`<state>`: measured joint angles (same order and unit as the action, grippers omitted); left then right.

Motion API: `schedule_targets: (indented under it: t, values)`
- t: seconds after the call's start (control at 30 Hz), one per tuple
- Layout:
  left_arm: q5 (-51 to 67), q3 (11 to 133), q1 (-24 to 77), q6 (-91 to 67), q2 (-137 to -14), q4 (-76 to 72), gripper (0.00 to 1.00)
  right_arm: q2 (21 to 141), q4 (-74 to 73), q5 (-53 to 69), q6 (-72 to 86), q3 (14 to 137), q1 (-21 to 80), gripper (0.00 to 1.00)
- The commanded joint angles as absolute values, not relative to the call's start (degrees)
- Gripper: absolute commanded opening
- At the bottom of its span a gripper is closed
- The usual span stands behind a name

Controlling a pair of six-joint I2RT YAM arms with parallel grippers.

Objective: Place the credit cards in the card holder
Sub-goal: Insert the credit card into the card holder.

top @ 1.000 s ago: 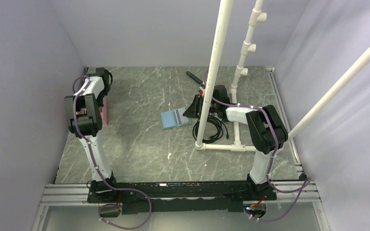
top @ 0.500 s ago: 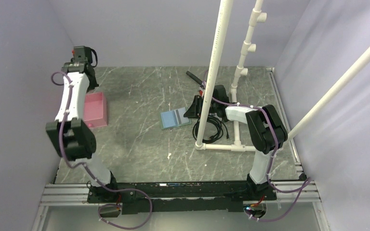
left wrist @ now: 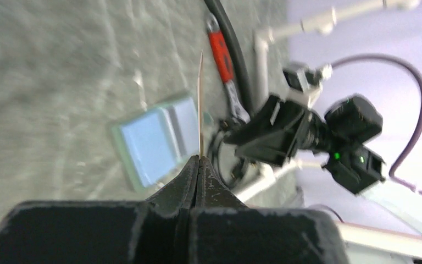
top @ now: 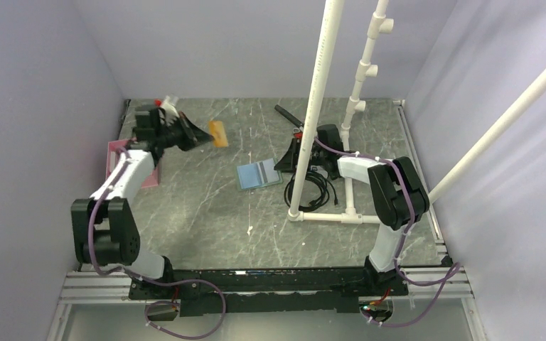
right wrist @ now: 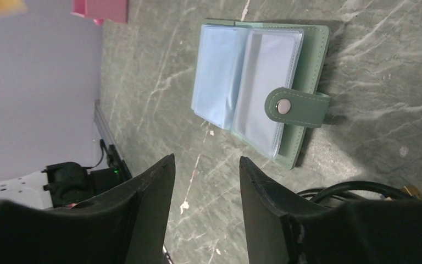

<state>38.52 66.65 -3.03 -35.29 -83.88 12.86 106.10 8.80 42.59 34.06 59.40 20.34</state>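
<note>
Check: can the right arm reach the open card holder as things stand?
Probably yes. The right end effector hovers open just beside the card holder, which lies opened flat on the table; the right wrist view shows nothing between them.

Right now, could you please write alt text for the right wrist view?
An open green card holder lies flat on the grey table, pale blue sleeves up, snap tab folded across them. The right gripper hovers open nearby; a pink tray sits beyond.
</note>
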Motion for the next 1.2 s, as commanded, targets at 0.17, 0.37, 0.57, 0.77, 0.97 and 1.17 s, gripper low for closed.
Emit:
schedule_targets:
  t: [0.17,0.37,0.57,0.77,0.97,1.17]
  values:
    - [51.5,51.7,5.8,-53.0,-89.7,-21.8,0.0,103.6,11.2,47.8,34.5,59.7,18.5,0.51]
    - [55.8,52.0,6.7,-50.9,-98.1,-19.0,0.0,108.0,6.6,50.6,28.5,65.1,19.7,0.45]
    - [57.1,55.8,8.5,-47.2,-105.0,-11.5,0.0,112.7,3.8,50.1,27.5,70.5,21.1,0.38]
    - [57.7,56.5,9.5,-46.7,-109.9,-9.3,0.0,117.9,0.5,47.0,26.8,74.8,21.2,0.26]
    - [57.6,56.2,9.6,-46.7,-112.0,-9.3,0.0,120.2,0.3,45.3,27.1,75.1,21.2,0.22]
    - [58.5,56.2,9.6,-46.0,-113.6,-8.5,0.0,121.4,0.3,44.5,27.2,74.9,21.2,0.21]
